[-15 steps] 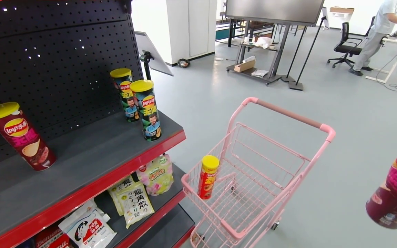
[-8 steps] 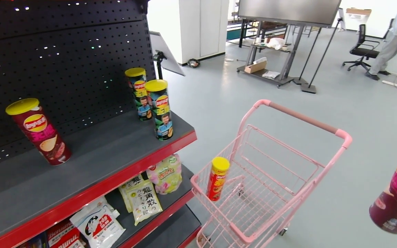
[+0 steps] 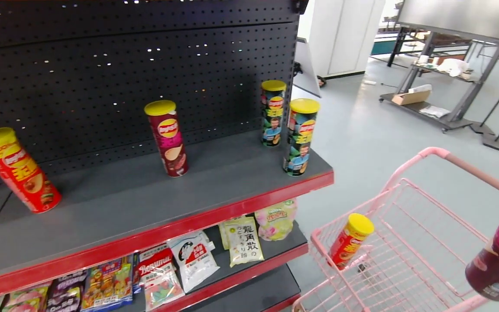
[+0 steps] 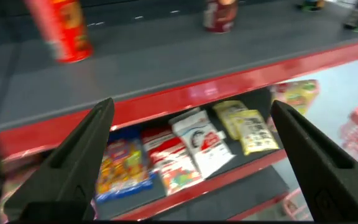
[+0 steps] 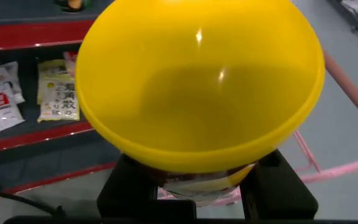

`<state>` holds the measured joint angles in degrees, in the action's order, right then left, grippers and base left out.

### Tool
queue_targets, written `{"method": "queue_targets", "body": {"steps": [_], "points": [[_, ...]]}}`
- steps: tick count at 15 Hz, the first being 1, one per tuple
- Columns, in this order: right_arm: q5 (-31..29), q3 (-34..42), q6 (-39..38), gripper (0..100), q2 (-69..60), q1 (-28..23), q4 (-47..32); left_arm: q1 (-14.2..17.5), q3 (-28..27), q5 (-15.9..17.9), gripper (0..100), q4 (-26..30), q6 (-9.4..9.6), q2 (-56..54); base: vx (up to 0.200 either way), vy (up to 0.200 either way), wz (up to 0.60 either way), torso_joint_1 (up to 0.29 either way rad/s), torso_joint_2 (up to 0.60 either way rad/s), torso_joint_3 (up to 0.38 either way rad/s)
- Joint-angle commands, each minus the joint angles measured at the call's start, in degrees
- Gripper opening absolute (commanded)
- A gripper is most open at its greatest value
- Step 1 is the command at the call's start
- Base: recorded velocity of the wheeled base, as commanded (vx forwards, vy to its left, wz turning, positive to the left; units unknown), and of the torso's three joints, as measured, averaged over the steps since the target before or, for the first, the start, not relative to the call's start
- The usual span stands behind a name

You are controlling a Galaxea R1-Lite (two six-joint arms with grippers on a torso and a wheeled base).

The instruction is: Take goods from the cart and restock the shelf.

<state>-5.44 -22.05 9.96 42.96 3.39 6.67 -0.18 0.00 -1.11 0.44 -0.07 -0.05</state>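
— Item one, the right gripper (image 5: 201,186)?
— Clamped on a maroon chip can (image 3: 496,255) with a yellow lid, held by the pink cart (image 3: 409,167), well apart from the shelf (image 3: 154,195).
— Item two, the left gripper (image 4: 191,104)?
— Fingers spread wide, facing the snack bags (image 4: 197,146) on the lower tier.

Matte black throughout. Left gripper (image 4: 191,106): two long wedge-shaped fingers (image 4: 67,174), flat-faced, narrowing to blunt tips. Right gripper (image 5: 197,196): blocky, square-edged black housing, with a thin dark cable (image 5: 5,194) alongside.
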Motion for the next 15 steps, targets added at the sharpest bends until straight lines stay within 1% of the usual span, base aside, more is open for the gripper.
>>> {"method": "queue_targets", "body": {"steps": [1,3,5,8,13,15], "points": [[0.08,1.13,0.41,0,-2.62,0.13,-0.08,0.01,0.00,-0.03,100,0.00,-0.01,0.05,0.000,0.000,0.60,0.002,0.01,0.007],[0.08,1.49,0.41,0,-3.67,0.13,-0.08,0.01,0.00,-0.03,100,0.00,-0.01,0.05,0.000,0.000,0.60,0.007,0.00,0.005],[0.08,2.19,0.50,0,-5.87,0.13,-0.16,0.01,0.00,-0.03,100,0.00,-0.01,0.05,0.000,0.000,0.00,0.000,0.00,0.000],[0.60,4.56,0.41,0,-12.46,0.48,-0.08,0.01,0.00,-0.03,100,0.00,-0.01,0.05,0.000,0.000,0.00,0.000,0.00,0.000],[6.40,10.36,0.32,0,-21.78,0.48,-0.87,0.01,0.00,-0.03,100,0.00,-0.01,0.05,0.200,0.000,0.00,-0.001,0.00,0.002],[6.23,10.98,0.32,0,-23.36,0.30,-0.87,0.01,0.00,-0.03,100,0.00,-0.01,0.05,0.000,0.000,0.00,0.000,0.00,0.000]]}}
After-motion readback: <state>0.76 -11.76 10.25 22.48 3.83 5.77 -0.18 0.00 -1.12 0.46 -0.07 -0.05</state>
